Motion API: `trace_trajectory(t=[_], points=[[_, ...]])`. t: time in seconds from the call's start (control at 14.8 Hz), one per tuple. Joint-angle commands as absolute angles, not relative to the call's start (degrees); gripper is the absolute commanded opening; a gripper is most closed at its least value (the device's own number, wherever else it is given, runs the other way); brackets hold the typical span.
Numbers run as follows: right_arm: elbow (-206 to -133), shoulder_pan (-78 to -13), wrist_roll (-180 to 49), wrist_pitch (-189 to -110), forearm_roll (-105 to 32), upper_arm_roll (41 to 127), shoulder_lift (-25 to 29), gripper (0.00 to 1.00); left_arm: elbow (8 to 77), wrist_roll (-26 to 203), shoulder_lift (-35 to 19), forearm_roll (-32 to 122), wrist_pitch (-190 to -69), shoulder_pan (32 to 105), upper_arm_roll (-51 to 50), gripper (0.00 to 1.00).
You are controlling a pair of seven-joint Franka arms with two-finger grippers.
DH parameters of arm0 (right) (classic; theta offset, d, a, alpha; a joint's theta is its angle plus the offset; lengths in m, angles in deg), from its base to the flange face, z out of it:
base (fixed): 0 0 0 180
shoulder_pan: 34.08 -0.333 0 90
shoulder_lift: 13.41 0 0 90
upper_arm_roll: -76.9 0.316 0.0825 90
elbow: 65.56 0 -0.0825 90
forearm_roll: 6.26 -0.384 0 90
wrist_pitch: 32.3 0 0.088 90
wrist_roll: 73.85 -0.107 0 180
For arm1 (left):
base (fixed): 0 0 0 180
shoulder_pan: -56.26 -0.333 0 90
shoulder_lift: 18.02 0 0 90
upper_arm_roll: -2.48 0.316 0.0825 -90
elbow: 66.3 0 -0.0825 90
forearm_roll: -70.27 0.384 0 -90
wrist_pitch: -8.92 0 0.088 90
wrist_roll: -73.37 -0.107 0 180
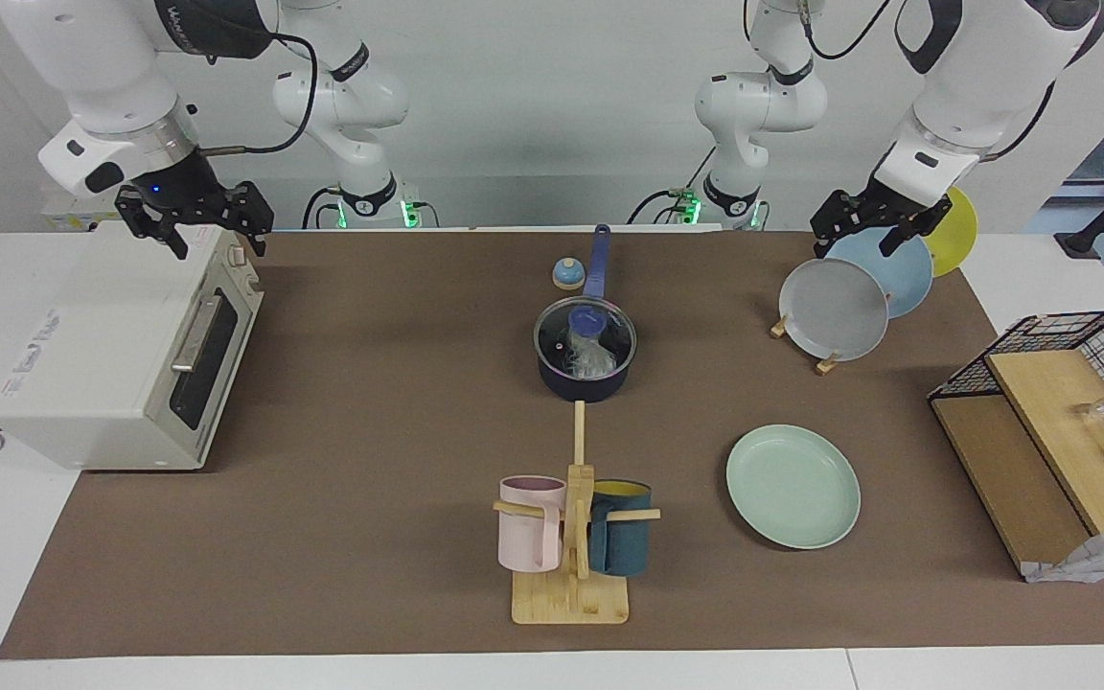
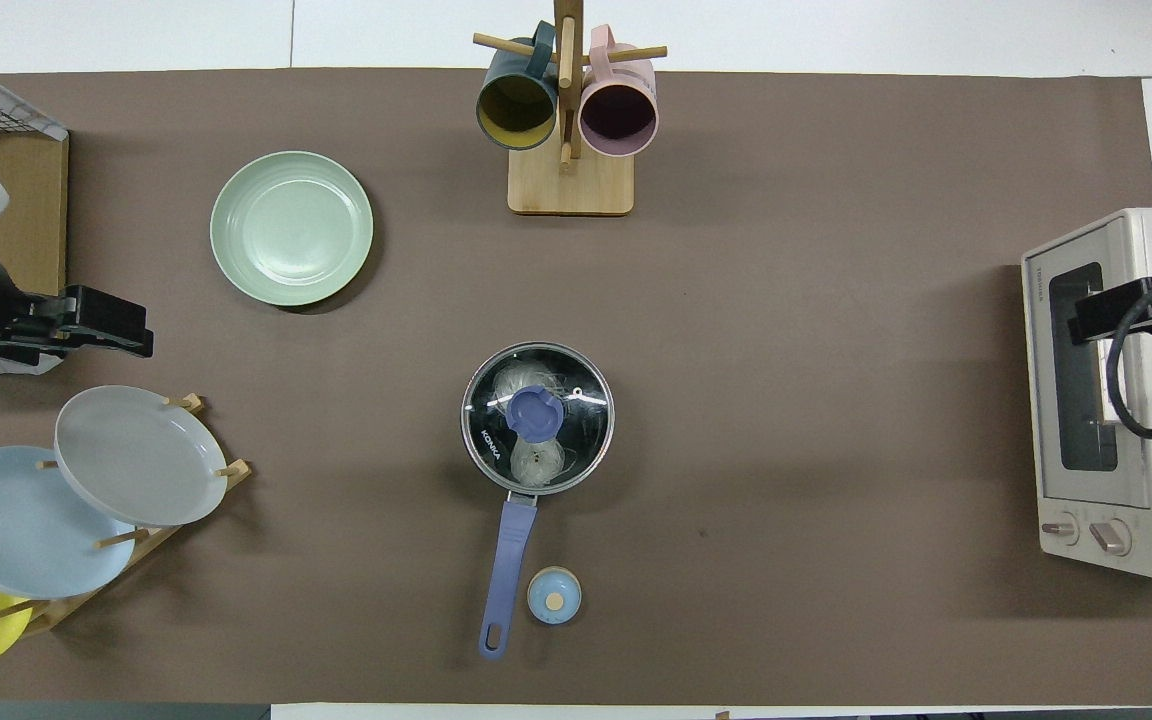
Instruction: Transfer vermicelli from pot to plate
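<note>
The dark navy pot (image 1: 586, 369) stands mid-table, its long blue handle (image 1: 598, 259) pointing toward the robots. A glass lid with a blue knob (image 1: 588, 321) covers it. Through the lid I see white vermicelli clumps (image 1: 594, 358) inside; they also show in the overhead view (image 2: 536, 462). The mint-green plate (image 1: 793, 486) lies empty, farther from the robots, toward the left arm's end. My left gripper (image 1: 854, 240) is open and empty in the air over the plate rack. My right gripper (image 1: 212, 233) is open and empty over the toaster oven. Both arms wait.
A mug tree (image 1: 571, 537) holds a pink mug and a dark teal mug farther out than the pot. A small blue round knob-like thing (image 1: 567, 274) sits beside the pot handle. A rack (image 1: 830, 362) holds grey, light-blue and yellow plates. A toaster oven (image 1: 121, 355) and a wire basket (image 1: 1069, 383) stand at the table's ends.
</note>
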State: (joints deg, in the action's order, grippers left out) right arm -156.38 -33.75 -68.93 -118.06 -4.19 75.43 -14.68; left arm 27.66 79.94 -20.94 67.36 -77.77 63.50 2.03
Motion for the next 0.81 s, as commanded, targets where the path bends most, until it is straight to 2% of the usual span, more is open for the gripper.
trace_trajectory(t=[0.0,0.74], points=[[-156.87,-33.38,-68.14,-118.17,-5.47,75.58,-15.52,1.00,27.21,79.52,-21.36,67.90,-76.68,62.85,1.51,1.00],[-157.67,-34.87,-67.61,-117.55,-5.82,75.58,-16.22,1.00,27.21,79.61,-21.36,67.90,-76.68,62.85,1.51,1.00]])
